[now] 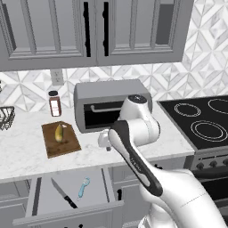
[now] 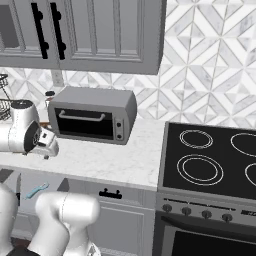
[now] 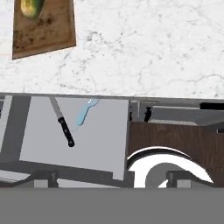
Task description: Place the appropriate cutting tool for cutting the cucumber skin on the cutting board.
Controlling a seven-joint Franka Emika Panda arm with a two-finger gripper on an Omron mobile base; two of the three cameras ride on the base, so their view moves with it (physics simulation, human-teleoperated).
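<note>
The white two-finger hand (image 1: 103, 141) hangs at the end of the bent white arm, above the front edge of the white marbled tabletop (image 1: 26, 147), just in front of the grey toaster oven (image 1: 111, 103); whether its fingers are spread or closed I cannot tell. Below it an open grey drawer (image 1: 44, 198) holds the small light-blue peeler with a looped head (image 1: 83, 188), lying beside the long black-handled steel knife (image 1: 63, 193), the two apart. On the tabletop to the left lies the flat brown wooden cutting board (image 1: 62, 143), with the stubby yellow-green cucumber (image 1: 59, 132) on it. Behind the board a red-labelled jar (image 1: 54, 103) stands by the patterned tile wall, and a dark wire basket (image 1: 6, 116) sits at the far left. Grey wall cabinets (image 1: 58, 31) hang above. A black stovetop with ring burners (image 1: 202, 122) lies to the right.
</note>
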